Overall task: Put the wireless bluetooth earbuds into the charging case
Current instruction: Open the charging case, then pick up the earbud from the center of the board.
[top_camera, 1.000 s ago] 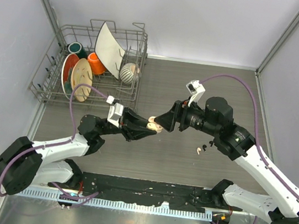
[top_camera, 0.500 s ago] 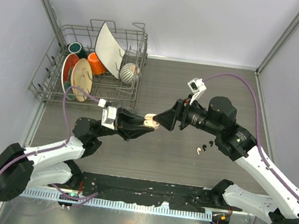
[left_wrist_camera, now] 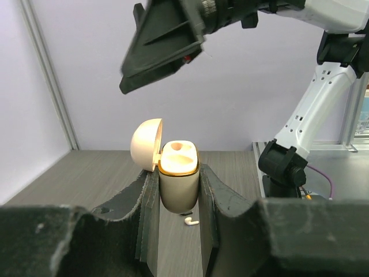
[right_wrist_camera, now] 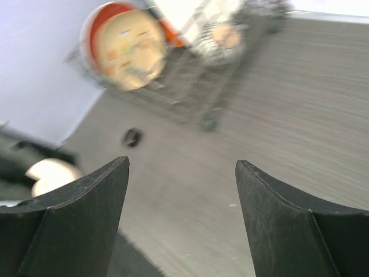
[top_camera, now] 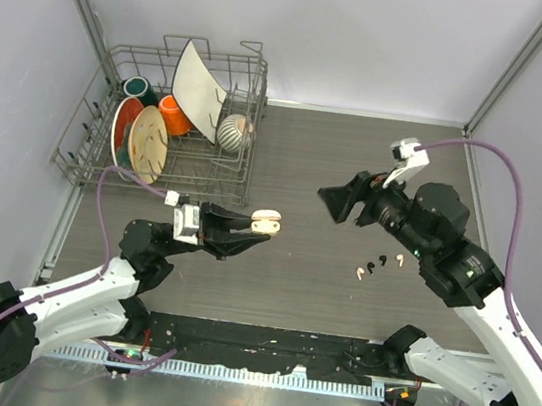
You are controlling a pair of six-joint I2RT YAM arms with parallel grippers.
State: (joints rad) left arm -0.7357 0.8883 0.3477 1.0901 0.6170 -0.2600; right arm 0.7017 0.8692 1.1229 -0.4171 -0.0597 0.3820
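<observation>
Left gripper (top_camera: 252, 229): I read it as clamped on the case (top_camera: 265, 222), one finger (left_wrist_camera: 147, 196) on each flank. The lower body of the case sinks between the pads, so I cannot see its base.

Case, left wrist view (left_wrist_camera: 179, 182): it stands upright at the fingertips with its long axis vertical and its mouth facing up. The domed lid (left_wrist_camera: 145, 144) is swung open to the left on its hinge. Two hollows show in the mouth; I cannot make out more inside them.

Under the case, between the fingers: one cream earbud (left_wrist_camera: 189, 220) lies on the table (left_wrist_camera: 86, 173). A black one shows just behind it; the case and fingers cut off the others from this view.

Earbuds, top view (top_camera: 382, 261): four specks lie in a loose slanted row, well beyond the left fingertips and just under the right arm, cream at each end and black between. They are too small for me to tell which way the stems point.

Right gripper (top_camera: 337, 200): the jaws are wide apart with nothing between them. It hangs apart from the case, tips turned towards it. Its own view (right_wrist_camera: 181, 202) is smeared with blur, and the case there is only a pale blob at the left edge.

Farther off, past both grippers: the dish rack (top_camera: 177, 119), blurred in the right wrist view.
</observation>
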